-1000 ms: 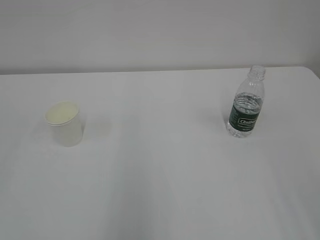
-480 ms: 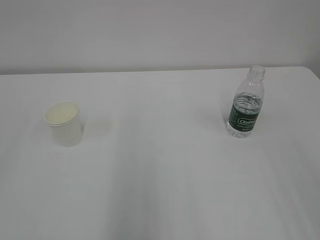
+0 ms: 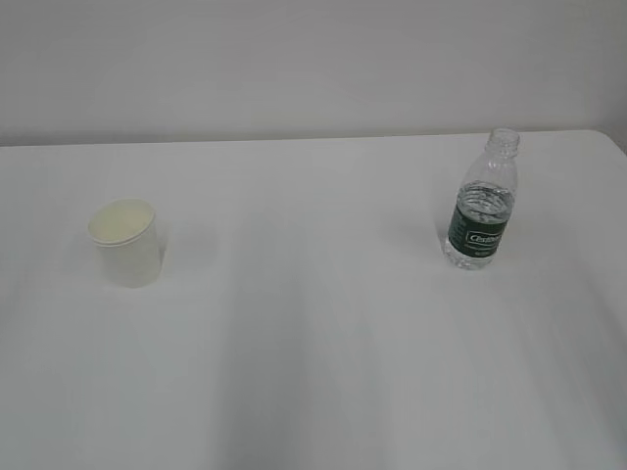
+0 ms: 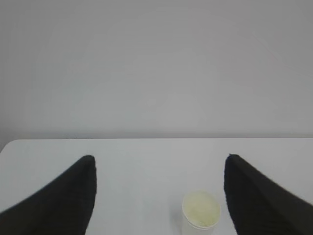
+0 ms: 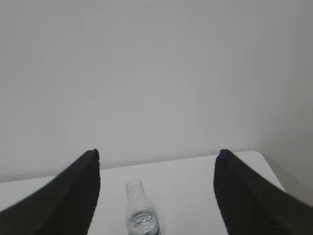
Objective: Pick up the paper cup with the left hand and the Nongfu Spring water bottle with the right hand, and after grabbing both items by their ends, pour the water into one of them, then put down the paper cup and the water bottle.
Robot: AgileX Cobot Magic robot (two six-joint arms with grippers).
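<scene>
Reaching over the white table (image 3: 313, 372), the left hand (image 4: 159, 161) has its two black fingers (image 4: 73, 196) spread wide apart, and they hold nothing. The paper cup (image 4: 201, 211) sits on the table ahead of them, closer to the finger on the right side of the left wrist view. It is small and cream-white, wider at its rolled rim, and it stands upright.

The right hand (image 5: 157, 155) has its black fingers (image 5: 244, 196) spread wide too, with nothing in them. The Nongfu Spring water bottle (image 5: 141, 213) stands on the table ahead, between them.

From the exterior view, the cup (image 3: 126, 241) stands on the left and the bottle (image 3: 481, 202) on the right, well apart. The bottle is clear, ribbed and taller than the cup, with no cap. Clear water (image 3: 486, 199) fills part of it. Its dark green label (image 3: 477, 230) has white writing too blurry to read.
</scene>
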